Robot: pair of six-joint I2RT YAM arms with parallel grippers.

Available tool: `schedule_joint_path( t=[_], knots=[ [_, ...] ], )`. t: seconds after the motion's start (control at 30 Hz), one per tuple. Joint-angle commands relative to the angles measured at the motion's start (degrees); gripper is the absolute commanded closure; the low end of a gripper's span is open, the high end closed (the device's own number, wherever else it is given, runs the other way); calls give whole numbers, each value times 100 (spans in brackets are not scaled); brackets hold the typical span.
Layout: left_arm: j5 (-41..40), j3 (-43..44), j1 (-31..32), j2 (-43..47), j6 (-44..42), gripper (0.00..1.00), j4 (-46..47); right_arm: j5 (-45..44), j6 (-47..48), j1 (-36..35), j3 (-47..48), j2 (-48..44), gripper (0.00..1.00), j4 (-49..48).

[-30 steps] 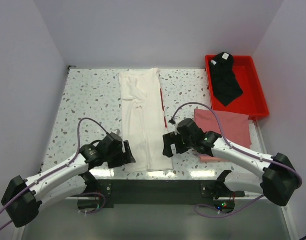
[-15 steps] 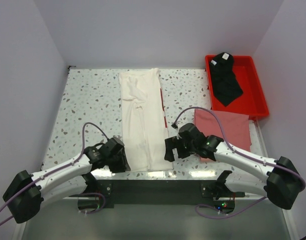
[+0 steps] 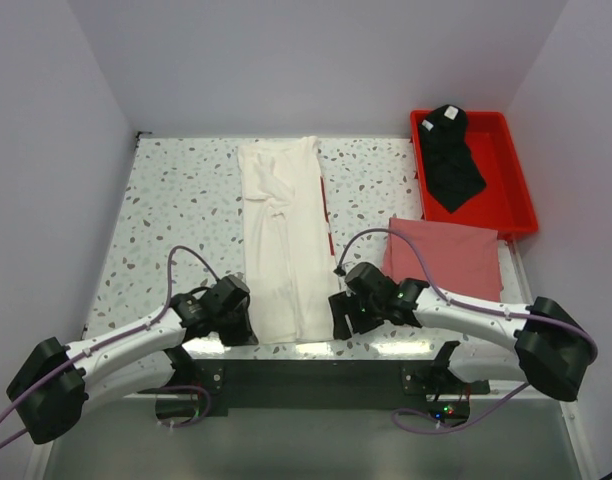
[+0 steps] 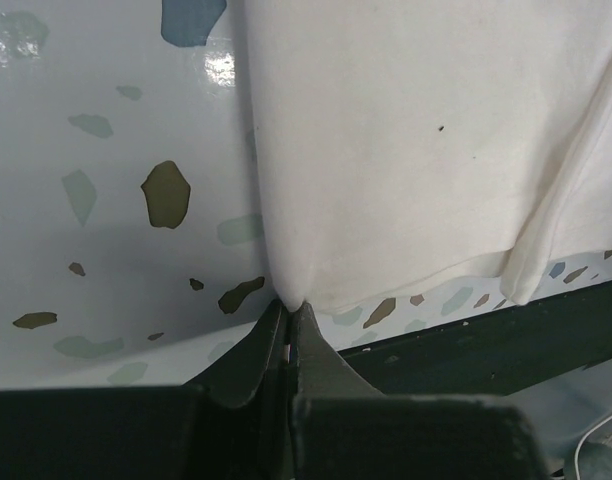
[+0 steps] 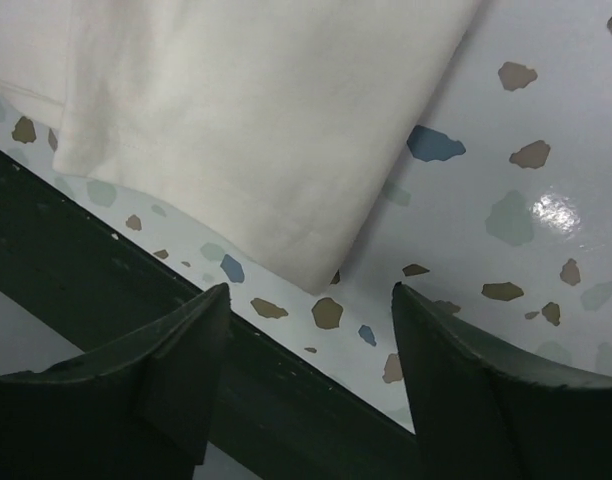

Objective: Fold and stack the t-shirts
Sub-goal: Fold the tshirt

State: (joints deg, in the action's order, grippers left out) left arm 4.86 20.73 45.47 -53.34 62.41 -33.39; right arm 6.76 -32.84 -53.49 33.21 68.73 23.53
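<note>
A white t-shirt (image 3: 281,240) lies folded into a long strip down the middle of the speckled table (image 3: 176,200), with a thin red edge of print along its right side. My left gripper (image 3: 248,325) is shut on the strip's near-left corner, and the cloth (image 4: 406,150) puckers into the closed tips (image 4: 289,305). My right gripper (image 3: 338,315) is open at the near-right corner. That corner (image 5: 246,120) lies just ahead of the gap (image 5: 311,290), untouched. A folded pink t-shirt (image 3: 451,255) lies beyond the right arm. A black t-shirt (image 3: 451,160) lies crumpled in the tray.
The red plastic tray (image 3: 516,170) stands at the far right corner. The table's dark near edge (image 3: 306,370) runs just on the near side of both grippers. White walls close in the left, back and right sides.
My left gripper slid to the strip's near-left corner and shut on it. My right gripper moved down and toward me to the near-right corner, its jaws narrowing a little.
</note>
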Motion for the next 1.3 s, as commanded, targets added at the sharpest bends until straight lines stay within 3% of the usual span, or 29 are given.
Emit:
schedule_joint_path(
  t=[0.0,0.07,0.23,0.33,0.53,0.73,1.0,1.13,1.27],
  knots=[
    [-82,-8,41,17,-19,100,-151,-166,-214,-117,-34,158,34,-225],
    [-73,-8,32,25,-19,100,-159,-210,-275,-170,-34,307,43,-357],
    [-117,19,41,105,-10,100,-212,-264,-451,-267,-87,589,49,-586],
    [-126,19,40,122,-1,100,-265,-333,-565,-337,-139,677,63,-543],
    [-179,19,32,236,52,100,-467,-475,-627,-381,-201,554,100,-218],
    [-241,71,41,517,96,100,-924,-316,-645,-451,-386,55,100,213],
    [32,45,41,992,105,100,-854,-70,-645,-592,-202,-439,100,38],
    [94,264,41,993,78,100,-415,-245,-540,-592,106,-475,100,-103],
    [-344,686,23,791,52,100,-45,-877,-372,-574,624,-351,100,-50]
  ],
)
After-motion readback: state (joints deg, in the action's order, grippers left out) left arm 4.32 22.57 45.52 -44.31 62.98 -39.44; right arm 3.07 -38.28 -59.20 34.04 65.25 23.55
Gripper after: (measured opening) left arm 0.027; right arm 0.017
